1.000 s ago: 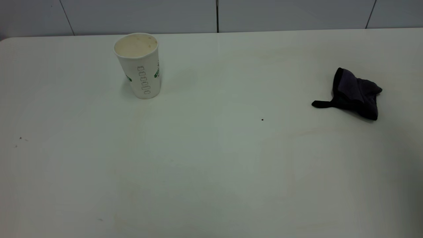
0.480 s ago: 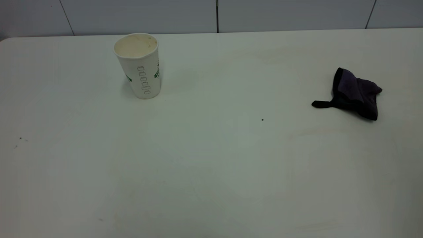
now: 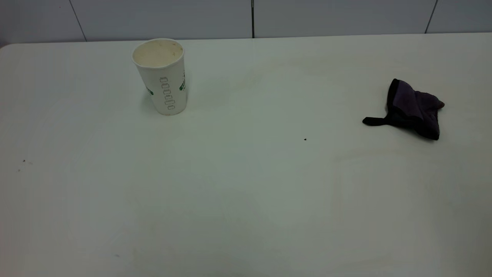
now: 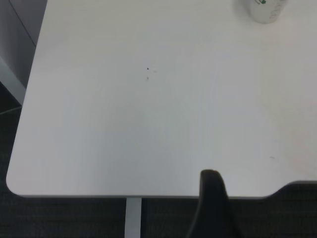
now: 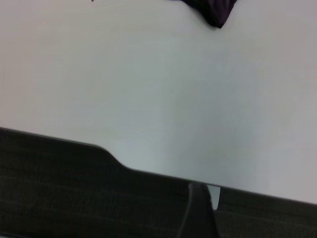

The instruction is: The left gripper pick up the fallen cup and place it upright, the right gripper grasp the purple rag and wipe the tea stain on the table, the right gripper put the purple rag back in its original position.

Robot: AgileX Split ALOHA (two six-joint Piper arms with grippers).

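The cup (image 3: 163, 75) stands upright at the back left of the table (image 3: 246, 200), its stained inside showing; its base also shows in the left wrist view (image 4: 265, 10). The purple rag (image 3: 413, 108) lies crumpled at the right, its black loop tab pointing left; a corner of it shows in the right wrist view (image 5: 210, 9). No tea stain shows on the table. Neither gripper is in the exterior view. The left gripper (image 4: 213, 206) and the right gripper (image 5: 199, 210) each hang off the table's near edge, far from cup and rag.
A tiny black speck (image 3: 305, 139) lies mid-table and a few specks (image 3: 24, 161) at the left. A grey panelled wall (image 3: 246, 17) runs behind the far edge. Dark floor (image 5: 59, 188) lies beyond the near edge.
A dark shadow over the table's front right corner has faded. The cup and the rag have not moved.
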